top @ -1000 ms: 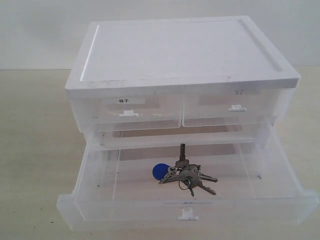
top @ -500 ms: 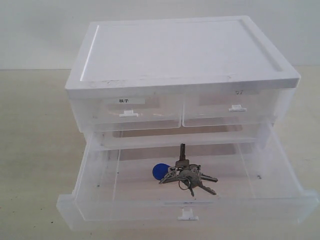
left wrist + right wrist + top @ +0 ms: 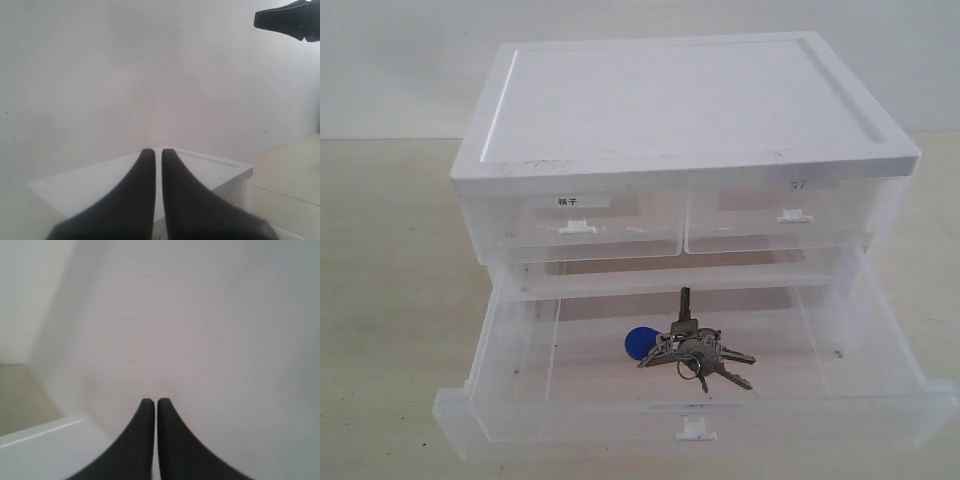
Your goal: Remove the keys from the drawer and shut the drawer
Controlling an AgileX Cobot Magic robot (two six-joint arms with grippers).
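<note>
The keys [image 3: 692, 347], a silver bunch with a round blue fob, lie on the floor of the drawer [image 3: 520, 420]. That wide translucent drawer stands pulled far out of the white-topped unit [image 3: 670, 100]; its small white tab handle [image 3: 695, 431] faces the front. Neither gripper shows in the exterior view. In the left wrist view my left gripper [image 3: 156, 152] is shut and empty, above the unit's white top [image 3: 210, 170]. My right gripper [image 3: 155, 402] is shut too, holding nothing, with a white wall behind it and the unit's top [image 3: 40, 450] below.
Two half-width labelled drawers [image 3: 580, 220] [image 3: 780, 210] sit shut above the open one. The unit rests on a pale beige table [image 3: 390, 300] against a white wall. The tip of the other black gripper [image 3: 292, 19] shows in the corner of the left wrist view.
</note>
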